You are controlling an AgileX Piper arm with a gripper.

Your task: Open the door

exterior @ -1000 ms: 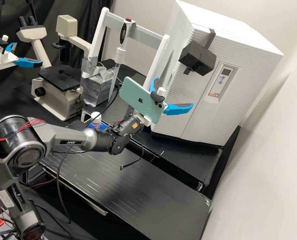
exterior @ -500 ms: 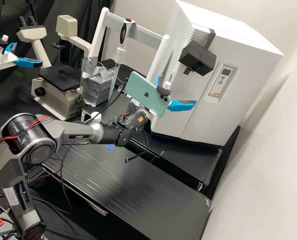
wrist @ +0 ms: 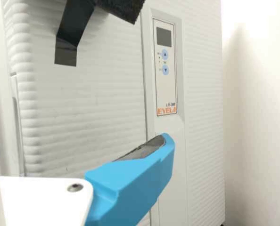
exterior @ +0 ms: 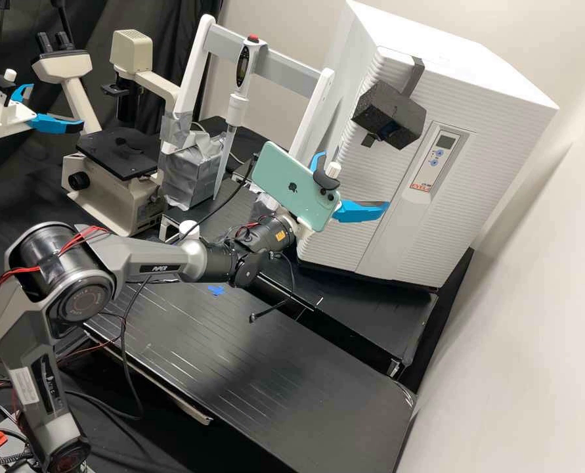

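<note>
My gripper (exterior: pixel 354 182) stands open before the lower left part of the white cabinet, below the black foam block (exterior: pixel 389 115) taped to its door (exterior: pixel 361 190). The ribbed door looks closed in the high view. In the wrist view the gripper (wrist: pixel 78 141) has its fingers wide apart with nothing between them; one finger (wrist: pixel 140 172) overlaps the strip under the control panel (wrist: pixel 166 89). The door (wrist: pixel 93 108) fills the space behind, with the foam block (wrist: pixel 123 7) partly cut off. Whether a finger touches the door, I cannot tell.
A white-framed rack (exterior: pixel 292 69) with a pipette (exterior: pixel 238 108) stands left of the cabinet. Farther left is a microscope (exterior: pixel 118 154). A black bench panel (exterior: pixel 272 374) lies below the arm, and a cable hangs from the wrist. The wall (exterior: pixel 528 315) is at the right.
The gripper has shifted right and slightly away from the camera, nearer the door's front, with most of the motion in the first half second. The arm's elbow has moved right too. The fingers have stayed apart.
</note>
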